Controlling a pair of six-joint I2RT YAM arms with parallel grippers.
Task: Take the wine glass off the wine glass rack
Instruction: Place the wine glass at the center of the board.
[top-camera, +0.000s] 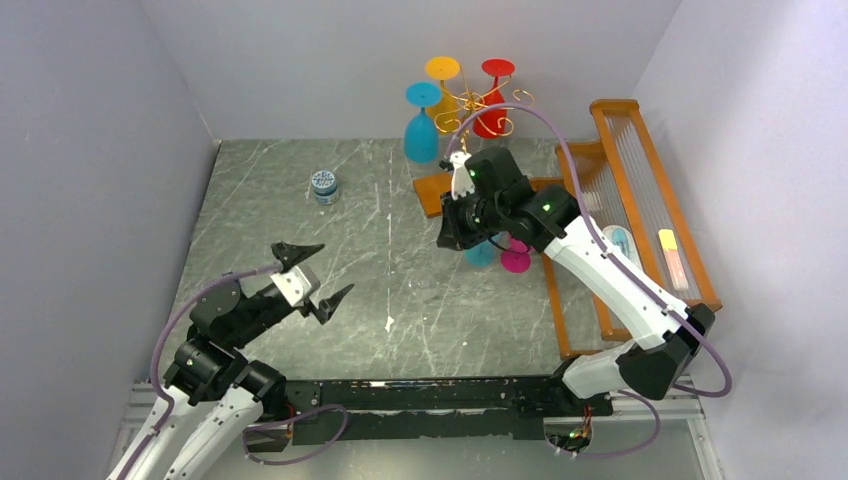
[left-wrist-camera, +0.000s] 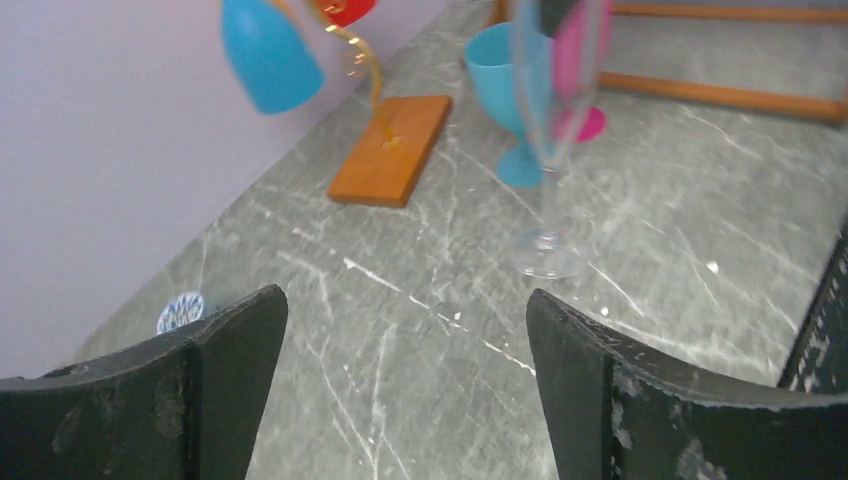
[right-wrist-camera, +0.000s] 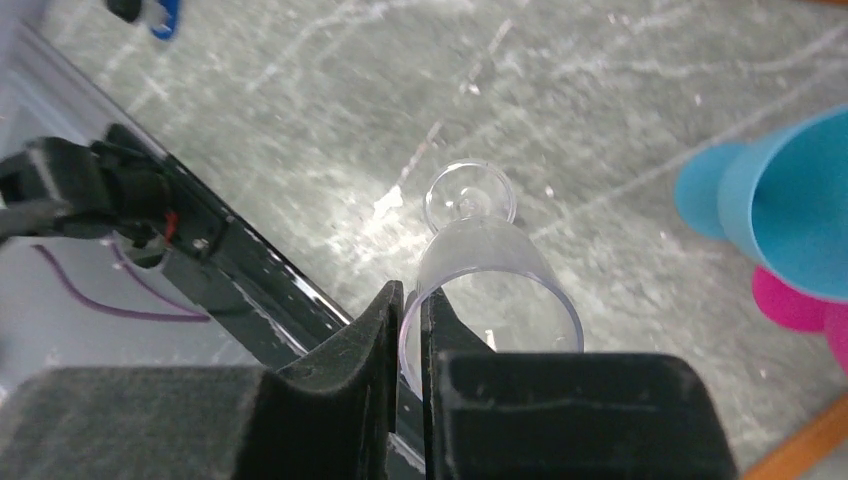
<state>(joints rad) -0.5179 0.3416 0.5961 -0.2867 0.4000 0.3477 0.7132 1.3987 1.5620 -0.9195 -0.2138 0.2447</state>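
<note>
The wine glass is off the wine glass rack and stands upright just near of it. Its foot is at or just above the table; which one cannot be told. The right gripper is clamped on the rim wall, seemingly with one finger inside the bowl. The glass looks light, thin, slick and easily cracked, so a gentle pinch there, or at the stem, would suit it. The left gripper gapes wide and holds nothing.

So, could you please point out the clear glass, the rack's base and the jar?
clear glass (right-wrist-camera: 490, 270), right wrist view, bowl.
rack's base (left-wrist-camera: 392, 150), left wrist view, top face.
jar (top-camera: 324, 183), top external view, lid.
</note>
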